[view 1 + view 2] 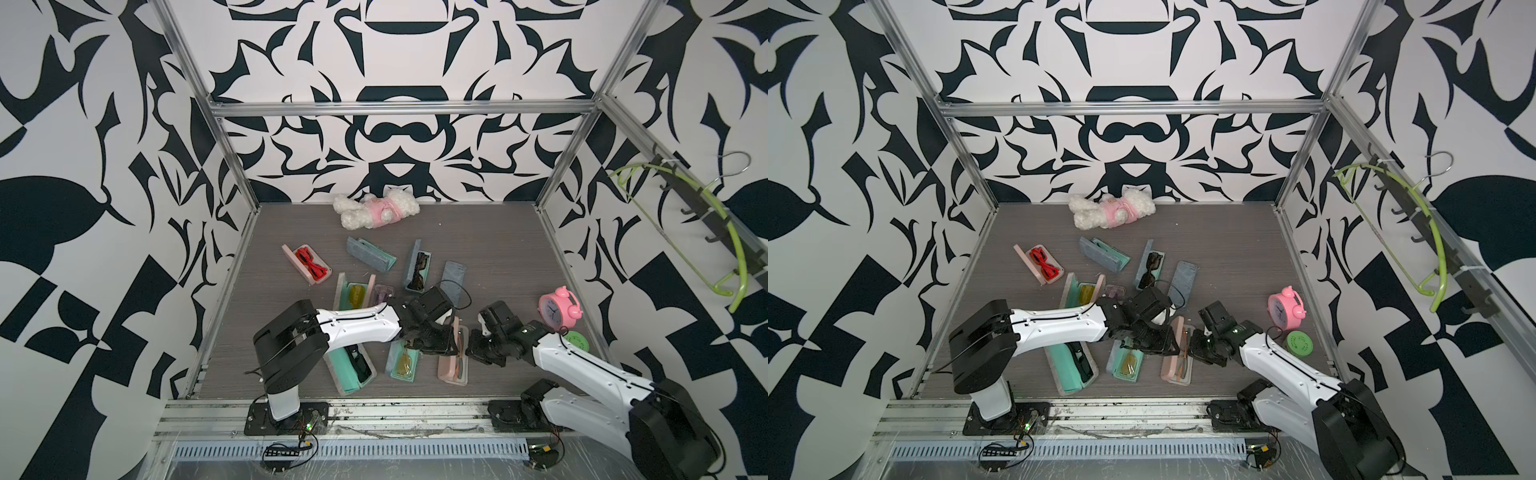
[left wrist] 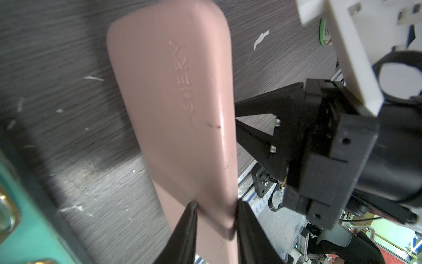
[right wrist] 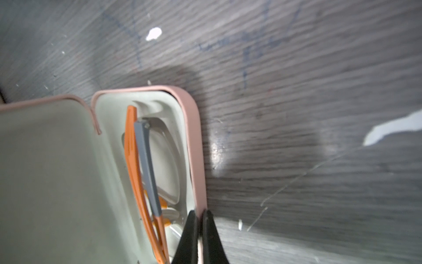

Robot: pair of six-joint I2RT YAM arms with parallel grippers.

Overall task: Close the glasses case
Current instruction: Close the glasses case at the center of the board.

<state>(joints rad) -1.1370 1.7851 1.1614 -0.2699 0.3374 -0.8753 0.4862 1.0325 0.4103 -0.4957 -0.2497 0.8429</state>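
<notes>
The pink glasses case (image 1: 453, 368) (image 1: 1177, 368) lies open near the front of the table. Its lid (image 2: 173, 102) stands raised on edge. In the base lie orange and grey glasses (image 3: 141, 160). My left gripper (image 2: 215, 205) (image 1: 449, 348) is partly open at the lid's edge, with its fingers apart. My right gripper (image 3: 200, 213) (image 1: 468, 351) is shut on the base's pink rim (image 3: 196, 148), on the side away from the lid. The lid's pale inside (image 3: 45, 171) fills one side of the right wrist view.
Several other open cases lie around: teal (image 1: 353, 365), one with yellow lenses (image 1: 402, 361), pink with red glasses (image 1: 309, 266), grey-blue (image 1: 370, 254). A plush toy (image 1: 376, 211) is at the back. A pink clock (image 1: 557, 309) and green disc (image 1: 575, 343) sit right.
</notes>
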